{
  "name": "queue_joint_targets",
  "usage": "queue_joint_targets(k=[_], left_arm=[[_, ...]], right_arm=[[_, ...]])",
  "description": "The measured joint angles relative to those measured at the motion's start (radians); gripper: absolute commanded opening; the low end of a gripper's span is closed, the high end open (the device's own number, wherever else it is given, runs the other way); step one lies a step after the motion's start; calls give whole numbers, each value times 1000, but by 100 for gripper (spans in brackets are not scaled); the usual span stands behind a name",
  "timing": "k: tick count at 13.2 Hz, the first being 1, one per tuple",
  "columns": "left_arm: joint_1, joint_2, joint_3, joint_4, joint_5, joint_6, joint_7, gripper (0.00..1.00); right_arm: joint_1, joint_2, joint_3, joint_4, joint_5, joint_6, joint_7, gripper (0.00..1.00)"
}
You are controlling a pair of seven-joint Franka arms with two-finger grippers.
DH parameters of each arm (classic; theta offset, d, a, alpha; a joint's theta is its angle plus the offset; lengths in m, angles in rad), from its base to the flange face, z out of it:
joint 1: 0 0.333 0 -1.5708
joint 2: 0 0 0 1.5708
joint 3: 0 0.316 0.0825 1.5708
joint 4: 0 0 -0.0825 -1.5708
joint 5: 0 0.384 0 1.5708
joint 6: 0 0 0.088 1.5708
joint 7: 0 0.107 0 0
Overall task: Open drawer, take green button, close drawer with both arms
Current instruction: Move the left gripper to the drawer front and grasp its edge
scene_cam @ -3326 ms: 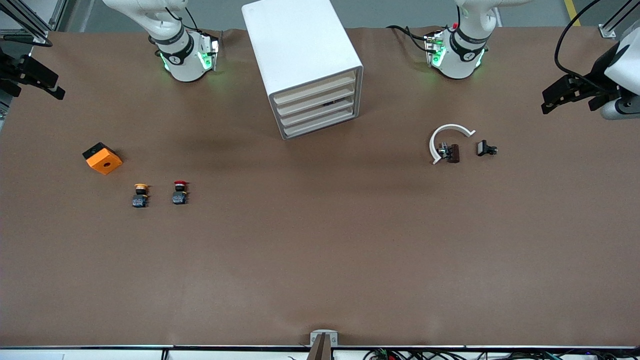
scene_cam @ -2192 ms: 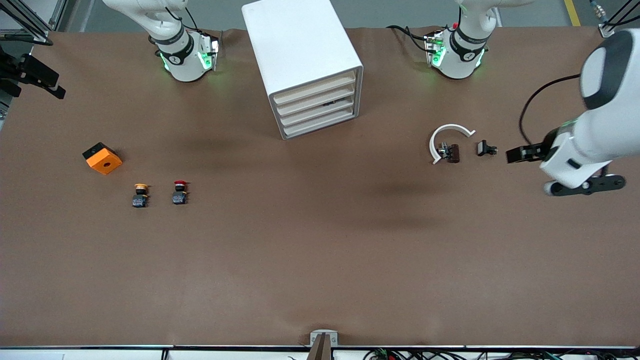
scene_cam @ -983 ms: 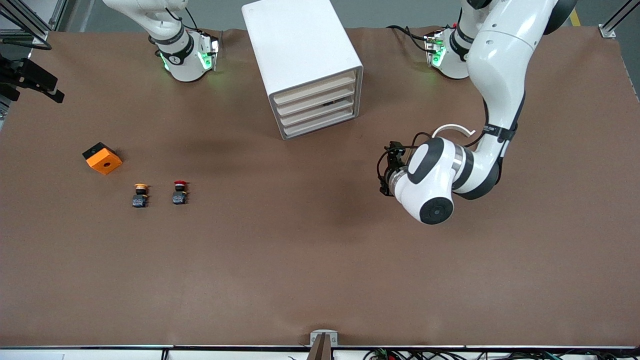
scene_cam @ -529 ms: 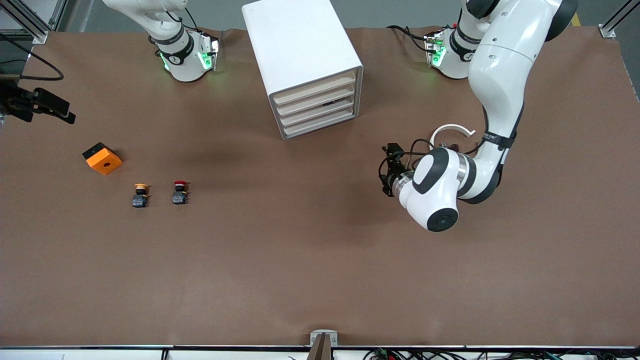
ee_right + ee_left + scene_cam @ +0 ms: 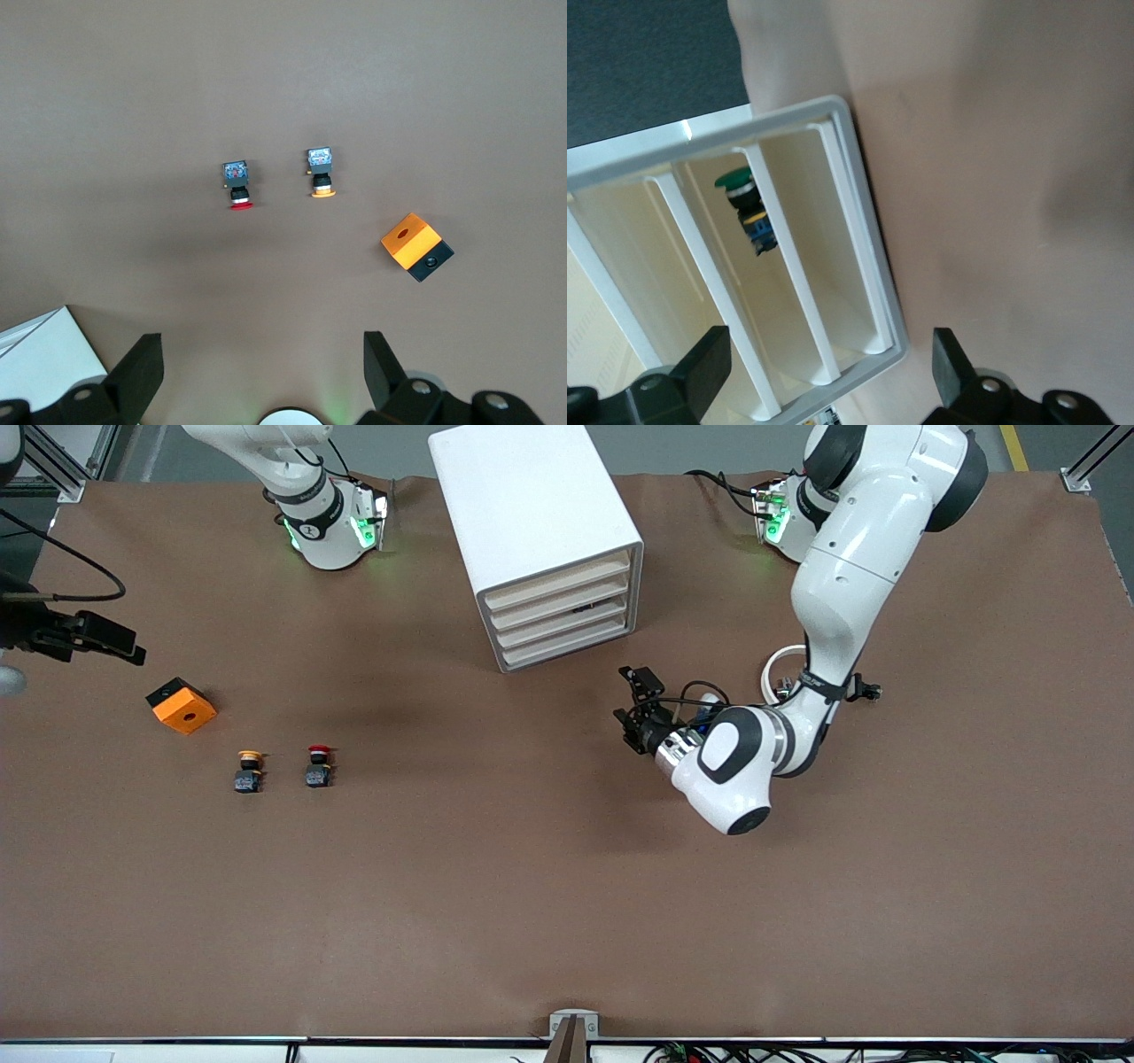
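Observation:
The green-capped button (image 5: 742, 199) lies inside a middle compartment of the white drawer cabinet (image 5: 532, 522); in the front view it is only a dark speck (image 5: 585, 609). Open compartments show in the cabinet's face. My left gripper (image 5: 633, 707) is open and empty, low over the table just in front of the cabinet and pointing at its face (image 5: 859, 257). In its wrist view the left gripper (image 5: 830, 354) has both fingers spread wide. My right gripper (image 5: 102, 639) hangs open and empty over the right arm's end of the table, and it also shows open in its wrist view (image 5: 263, 354).
An orange box (image 5: 182, 706) lies near the right gripper. A yellow-capped button (image 5: 249, 771) and a red-capped button (image 5: 317, 766) stand nearer the front camera. A white curved piece (image 5: 780, 664) and a small black part (image 5: 864, 689) lie by the left arm's elbow.
My left arm has swung in from its end of the table to the cabinet's front. My right gripper has drifted a little toward the orange box.

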Motion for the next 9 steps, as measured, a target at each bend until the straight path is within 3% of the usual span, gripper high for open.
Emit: queue_joint_targets(k=[4,9], left_arm=[[-88,39,0,0,-90,29,-24,100],[-120,61,-1,0,-132,35,-24,100]], right_arm=[[-6,38,-2,6,0,-3,0,100],[-20,71,-2,7,-1,8,0,100]])
